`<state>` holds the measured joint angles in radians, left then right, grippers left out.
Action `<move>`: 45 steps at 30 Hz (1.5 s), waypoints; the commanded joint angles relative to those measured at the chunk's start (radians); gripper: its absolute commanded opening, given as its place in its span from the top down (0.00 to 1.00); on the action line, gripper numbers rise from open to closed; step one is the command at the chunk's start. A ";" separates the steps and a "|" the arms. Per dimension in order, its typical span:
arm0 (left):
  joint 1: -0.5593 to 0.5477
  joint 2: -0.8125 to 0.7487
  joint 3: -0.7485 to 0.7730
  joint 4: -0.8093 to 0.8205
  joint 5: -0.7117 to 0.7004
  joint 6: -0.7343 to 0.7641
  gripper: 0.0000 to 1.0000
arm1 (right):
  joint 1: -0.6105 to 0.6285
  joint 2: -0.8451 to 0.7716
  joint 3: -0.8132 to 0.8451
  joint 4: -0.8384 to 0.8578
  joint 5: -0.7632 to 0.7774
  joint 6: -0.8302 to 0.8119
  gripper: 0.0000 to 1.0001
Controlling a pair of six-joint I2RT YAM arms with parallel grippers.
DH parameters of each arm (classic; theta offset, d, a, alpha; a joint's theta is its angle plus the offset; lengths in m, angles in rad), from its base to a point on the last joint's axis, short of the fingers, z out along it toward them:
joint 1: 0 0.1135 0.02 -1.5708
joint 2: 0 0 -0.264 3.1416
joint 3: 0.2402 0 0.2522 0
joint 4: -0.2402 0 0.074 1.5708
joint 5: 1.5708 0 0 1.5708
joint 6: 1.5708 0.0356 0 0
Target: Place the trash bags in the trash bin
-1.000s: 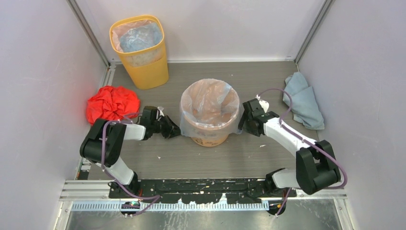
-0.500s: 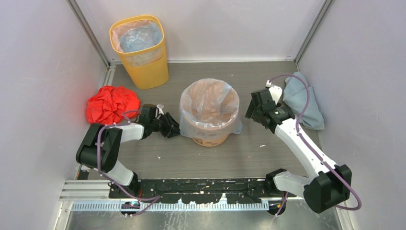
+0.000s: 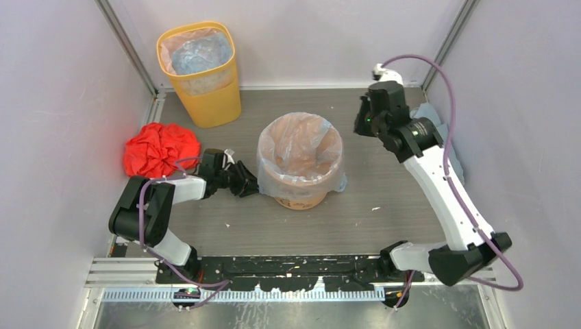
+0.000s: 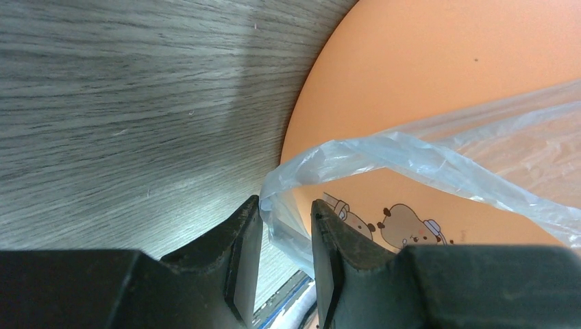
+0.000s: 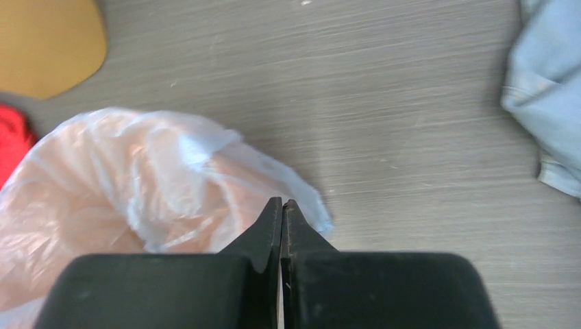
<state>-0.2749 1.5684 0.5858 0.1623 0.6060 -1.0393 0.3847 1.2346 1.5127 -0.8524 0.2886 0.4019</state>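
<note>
1. Fingers of the left tool (image 4: 284,205) stand partly apart. The hem of the clear trash bag (image 4: 411,151) lies loose in the gap, as far as the wrist view shows. This tool sits low at centre-left of the top view, just beside the orange trash bin (image 4: 425,62).
2. The right tool (image 5: 281,203) is closed on nothing. It is raised at the upper right of the top view, well apart from the bin.
3. The bin stands mid-desk (image 3: 329,226). The bag lines it, with the hem folded over the rim.
4. The bin is upright, its long axis vertical and its mouth up. The bag opens upward too.
5. Likely risk: if the left tool closes on the hem and pulls sideways, the film could slip off the rim. The pull could also tip the bin, since nothing braces its far side.
</note>
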 commanded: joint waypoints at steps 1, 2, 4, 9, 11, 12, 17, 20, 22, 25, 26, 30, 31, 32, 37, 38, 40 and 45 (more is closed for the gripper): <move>-0.004 -0.019 0.039 0.010 0.010 0.006 0.67 | 0.131 0.102 0.128 -0.060 -0.100 -0.079 0.99; -0.003 -0.016 0.040 0.011 0.013 0.006 0.66 | 0.172 0.128 0.155 -0.083 -0.084 -0.095 0.99; -0.004 -0.016 0.042 0.012 0.014 0.005 0.66 | 0.231 0.188 0.198 -0.106 -0.069 -0.118 0.99; -0.004 -0.019 0.045 0.010 0.014 0.004 0.66 | 0.287 0.265 0.217 -0.100 -0.160 -0.123 0.99; -0.003 -0.020 0.046 0.009 0.017 0.003 0.66 | 0.307 0.294 0.217 -0.102 -0.175 -0.128 0.99; -0.004 -0.020 0.048 0.009 0.017 0.003 0.66 | 0.318 0.308 0.211 -0.100 -0.178 -0.132 0.99; -0.003 -0.019 0.051 0.009 0.017 0.001 0.67 | 0.351 0.353 0.138 -0.064 -0.197 -0.141 0.99; -0.003 -0.016 0.054 0.009 0.015 0.000 0.67 | 0.361 0.368 0.071 -0.015 -0.206 -0.142 0.99; -0.003 -0.014 0.054 0.009 0.016 0.000 0.67 | 0.367 0.373 0.021 0.027 -0.209 -0.139 0.99; -0.003 -0.011 0.053 0.014 0.016 0.001 0.67 | 0.371 0.386 -0.043 0.089 -0.222 -0.133 0.99; -0.003 -0.009 0.053 0.016 0.016 -0.002 0.67 | 0.373 0.391 -0.063 0.112 -0.225 -0.131 0.99; -0.003 -0.003 0.049 0.032 0.019 -0.008 0.67 | 0.372 0.426 -0.120 0.170 -0.239 -0.123 0.99; -0.004 0.000 0.048 0.036 0.020 -0.009 0.67 | 0.373 0.435 -0.130 0.182 -0.241 -0.121 0.99; -0.004 0.002 0.046 0.040 0.022 -0.011 0.68 | 0.372 0.443 -0.143 0.193 -0.242 -0.119 0.99; -0.003 0.010 0.044 0.058 0.025 -0.019 0.69 | 0.375 0.469 -0.180 0.213 -0.251 -0.111 0.99; -0.004 0.013 0.043 0.063 0.025 -0.022 0.69 | 0.373 0.469 -0.187 0.218 -0.252 -0.109 0.99; -0.003 0.020 0.044 0.074 0.029 -0.028 0.69 | 0.374 0.470 -0.201 0.221 -0.256 -0.106 0.99; -0.004 0.035 0.049 0.109 0.040 -0.049 0.69 | 0.378 0.480 -0.235 0.229 -0.259 -0.104 0.99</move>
<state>-0.2749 1.5967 0.6060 0.1967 0.6144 -1.0695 0.7536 1.7172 1.2942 -0.6662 0.0395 0.2897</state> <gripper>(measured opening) 0.314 0.029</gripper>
